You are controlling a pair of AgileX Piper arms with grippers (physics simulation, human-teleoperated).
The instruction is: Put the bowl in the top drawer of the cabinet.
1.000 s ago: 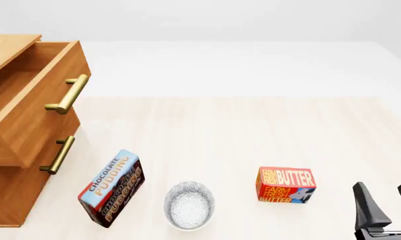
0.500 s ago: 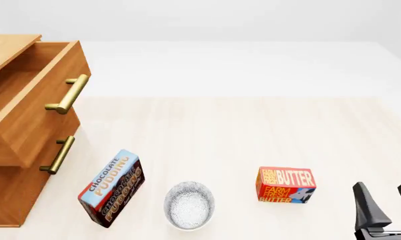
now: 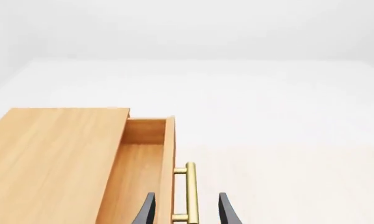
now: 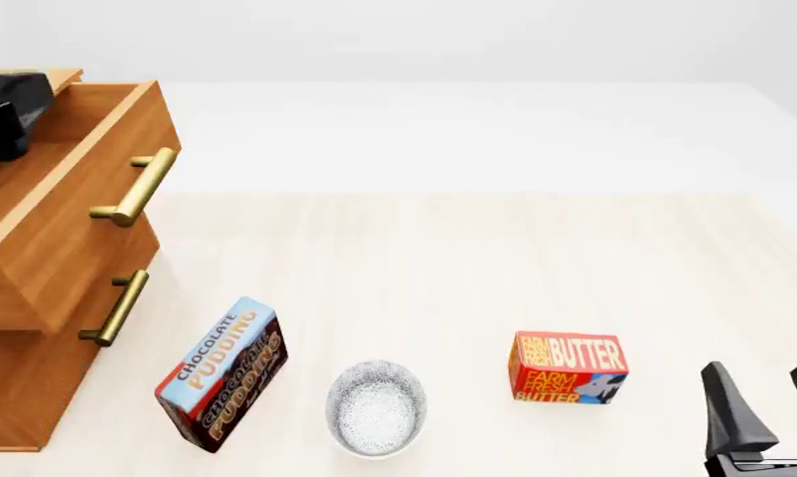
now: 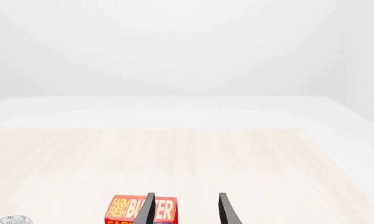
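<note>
Pale wood table (image 4: 505, 258) under white backdrop. Bowl (image 4: 376, 407) white, blue-grey speckled, upright at near edge between pudding box (image 4: 223, 373) and butter box (image 4: 568, 369), touching neither. Top drawer (image 4: 74, 189) pulled open on cabinet (image 4: 14, 388). Left gripper (image 3: 185, 212) spread, above open drawer, clear of brass handle (image 3: 190, 186). Right gripper (image 4: 774, 407) spread, empty, beside butter box.
</note>
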